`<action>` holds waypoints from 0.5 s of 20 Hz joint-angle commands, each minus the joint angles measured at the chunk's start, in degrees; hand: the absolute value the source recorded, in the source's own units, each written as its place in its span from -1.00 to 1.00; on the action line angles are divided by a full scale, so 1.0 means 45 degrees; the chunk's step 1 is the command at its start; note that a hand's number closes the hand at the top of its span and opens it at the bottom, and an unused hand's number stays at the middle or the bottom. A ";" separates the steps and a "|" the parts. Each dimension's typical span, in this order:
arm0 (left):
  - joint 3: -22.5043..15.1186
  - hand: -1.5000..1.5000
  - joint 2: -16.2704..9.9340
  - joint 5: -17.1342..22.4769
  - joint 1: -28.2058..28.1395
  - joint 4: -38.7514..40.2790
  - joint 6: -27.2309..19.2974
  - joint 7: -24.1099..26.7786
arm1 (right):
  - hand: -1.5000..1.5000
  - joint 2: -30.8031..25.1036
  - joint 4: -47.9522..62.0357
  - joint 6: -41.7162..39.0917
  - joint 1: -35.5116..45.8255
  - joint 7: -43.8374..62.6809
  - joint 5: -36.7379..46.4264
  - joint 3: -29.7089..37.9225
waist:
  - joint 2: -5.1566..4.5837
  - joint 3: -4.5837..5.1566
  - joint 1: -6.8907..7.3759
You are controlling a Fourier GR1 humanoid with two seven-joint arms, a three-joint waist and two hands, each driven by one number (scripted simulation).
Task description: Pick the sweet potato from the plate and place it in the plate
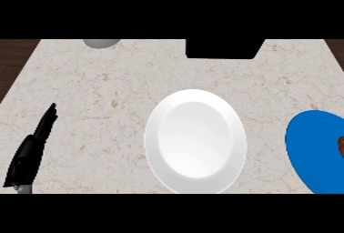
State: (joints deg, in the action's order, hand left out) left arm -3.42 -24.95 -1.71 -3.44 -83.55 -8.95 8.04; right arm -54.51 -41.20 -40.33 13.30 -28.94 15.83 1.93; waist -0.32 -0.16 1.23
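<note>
A white plate (pixel 195 141) lies in the middle of the marble counter with nothing on it. At the right edge of the head view sits a blue plate (pixel 311 152), partly cut off. On it, right at the picture's edge, a small brown sliver of the sweet potato (pixel 341 146) shows; most of it is out of view. My left hand (pixel 30 150) rests at the lower left, fingers straight and pointing up, holding nothing. My right hand does not show.
A grey rounded object (pixel 101 43) sits at the counter's far edge on the left. A black box-like shape (pixel 224 48) stands at the far edge near the middle. Dark wood (pixel 15 52) borders the counter at both far corners.
</note>
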 commanded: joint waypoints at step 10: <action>0.0064 0.00 0.0339 -0.0388 -0.0817 -0.0291 0.0101 0.0319 | -1.00 0.0701 0.2530 0.0040 0.0555 -0.3343 0.1074 -0.1504 | 0.0009 -0.0002 0.0049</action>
State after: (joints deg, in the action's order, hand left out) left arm -2.88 -23.90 -3.03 -3.93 -84.18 -8.69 7.53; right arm -52.53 -33.64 -35.05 15.82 -35.00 19.81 -3.78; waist -0.28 -0.14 1.07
